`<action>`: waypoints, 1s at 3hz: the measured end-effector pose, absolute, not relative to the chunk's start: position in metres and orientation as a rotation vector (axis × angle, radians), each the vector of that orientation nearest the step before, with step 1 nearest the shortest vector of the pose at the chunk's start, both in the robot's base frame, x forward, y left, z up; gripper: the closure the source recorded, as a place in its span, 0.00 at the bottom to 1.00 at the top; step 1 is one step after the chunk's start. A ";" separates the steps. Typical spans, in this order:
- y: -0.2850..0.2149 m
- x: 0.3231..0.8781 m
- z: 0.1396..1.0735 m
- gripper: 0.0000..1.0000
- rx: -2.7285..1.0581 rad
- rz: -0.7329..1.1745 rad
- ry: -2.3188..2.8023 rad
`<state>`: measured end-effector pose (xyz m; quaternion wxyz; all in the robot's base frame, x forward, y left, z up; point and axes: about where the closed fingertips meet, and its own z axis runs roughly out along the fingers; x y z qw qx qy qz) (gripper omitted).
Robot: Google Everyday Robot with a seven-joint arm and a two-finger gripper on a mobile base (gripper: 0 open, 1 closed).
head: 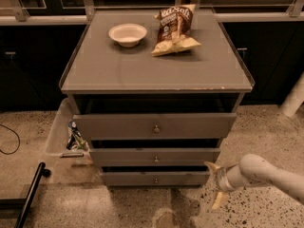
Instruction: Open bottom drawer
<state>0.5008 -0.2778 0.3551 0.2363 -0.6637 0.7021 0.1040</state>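
Now: end effector (214,184) moves left toward the bottom drawer (142,178)

The grey table (156,65) fills the middle of the frame, with three drawer fronts stacked below its top. The bottom drawer is the lowest front, at lower centre, just above the speckled floor (266,127). Its small round knob (156,180) sits at mid-front, and a dark gap shows above it. The end effector enters from the lower right on a pale arm (266,172). Its two tan fingers (220,201) are spread wide apart with nothing between them. They lie near the drawer's right end without touching it. On the table, toward the top of the frame, a white bowl (127,34) sits left of a chip bag (175,30). A clear plastic bin (59,129) stands against the table's left side.
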 end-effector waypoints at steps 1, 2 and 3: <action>-0.251 0.507 0.300 0.00 -1.865 0.318 1.888; -0.232 0.517 0.266 0.00 -1.893 0.310 1.805; -0.222 0.527 0.242 0.00 -1.905 0.290 1.703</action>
